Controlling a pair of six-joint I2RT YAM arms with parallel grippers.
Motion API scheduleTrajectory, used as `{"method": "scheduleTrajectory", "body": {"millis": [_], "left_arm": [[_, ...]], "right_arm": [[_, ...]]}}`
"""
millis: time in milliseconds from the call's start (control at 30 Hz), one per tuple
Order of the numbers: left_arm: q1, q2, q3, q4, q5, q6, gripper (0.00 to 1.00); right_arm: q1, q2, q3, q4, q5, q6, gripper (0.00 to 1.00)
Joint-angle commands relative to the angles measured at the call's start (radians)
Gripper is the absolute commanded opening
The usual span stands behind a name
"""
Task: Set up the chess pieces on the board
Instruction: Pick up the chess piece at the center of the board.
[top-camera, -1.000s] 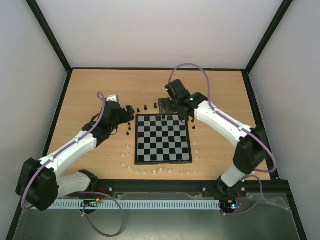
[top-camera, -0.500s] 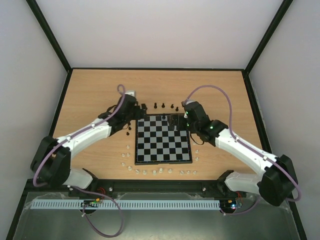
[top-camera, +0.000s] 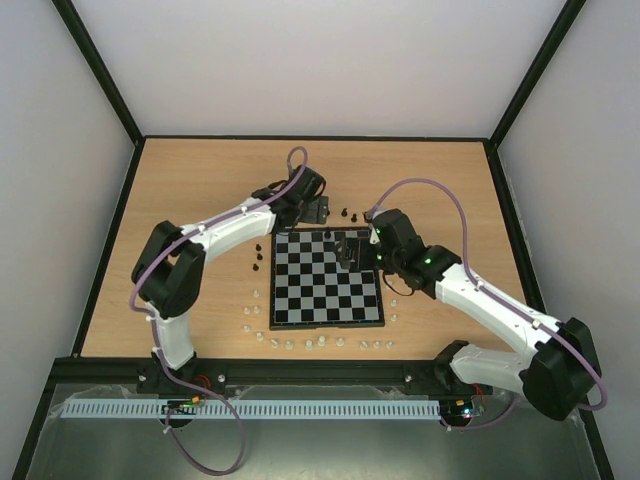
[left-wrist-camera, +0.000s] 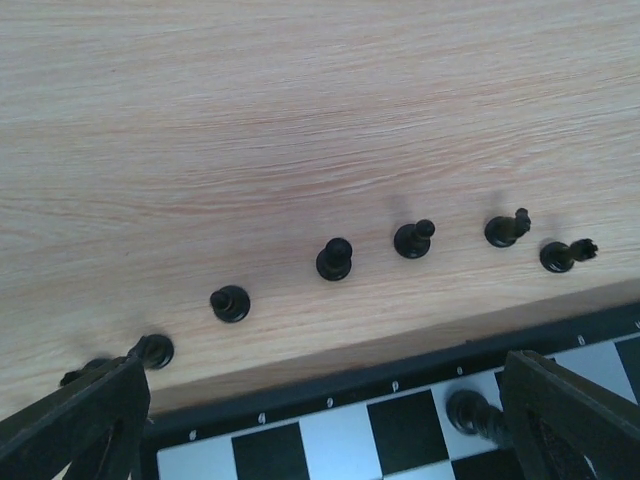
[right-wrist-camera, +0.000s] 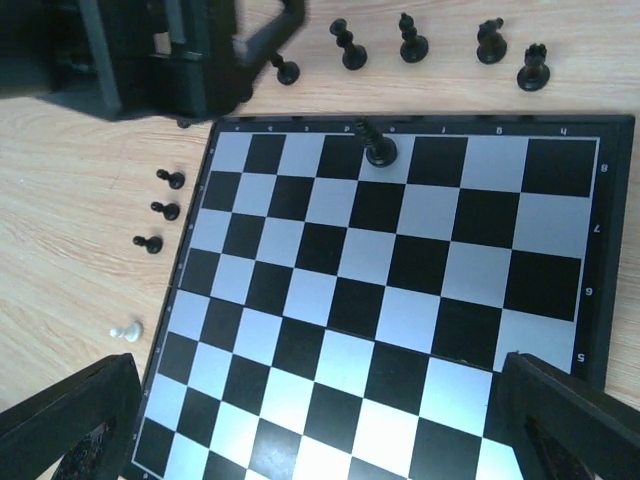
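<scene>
The board lies mid-table, also in the right wrist view. One black piece stands on its far row, also seen in the left wrist view and the right wrist view. Several black pieces stand in a row on the wood beyond the far edge. Three black pawns stand off the left edge. My left gripper is open and empty above the board's far edge. My right gripper is open and empty over the board.
Tiny white pieces line the board's near side and both lower flanks; one shows in the right wrist view. The left gripper's body sits close to the far-edge row. Walls enclose the wooden table.
The left arm has swung right from the board's left corner to its far edge. The right gripper has come back from beyond the far edge to over the board.
</scene>
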Motion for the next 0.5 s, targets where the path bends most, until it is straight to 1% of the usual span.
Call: {"method": "scheduleTrajectory", "body": {"millis": [0,100,167,200,233,467], "left_arm": [[0.017,0.093,0.109,-0.087,-0.017,0.032,0.99],[0.032,0.12,0.122,-0.066,0.005,0.026,0.99],[0.044,0.132,0.123,-0.05,0.02,0.03,0.99],[0.049,0.138,0.123,-0.047,0.025,0.032,0.99],[0.054,0.145,0.122,-0.039,0.029,0.036,0.99],[0.077,0.213,0.165,-0.007,0.082,0.069,0.99]], "right_arm": [[0.001,0.003,0.18,-0.107,0.01,-0.007,0.99],[0.001,0.071,0.442,-0.228,0.088,-0.102,0.99],[0.001,0.111,0.565,-0.296,0.193,-0.157,0.99],[0.0,0.115,0.585,-0.304,0.264,-0.171,0.99],[-0.004,0.114,0.586,-0.295,0.293,-0.181,0.99],[-0.011,0.105,0.461,-0.216,0.292,-0.196,0.99]]}}
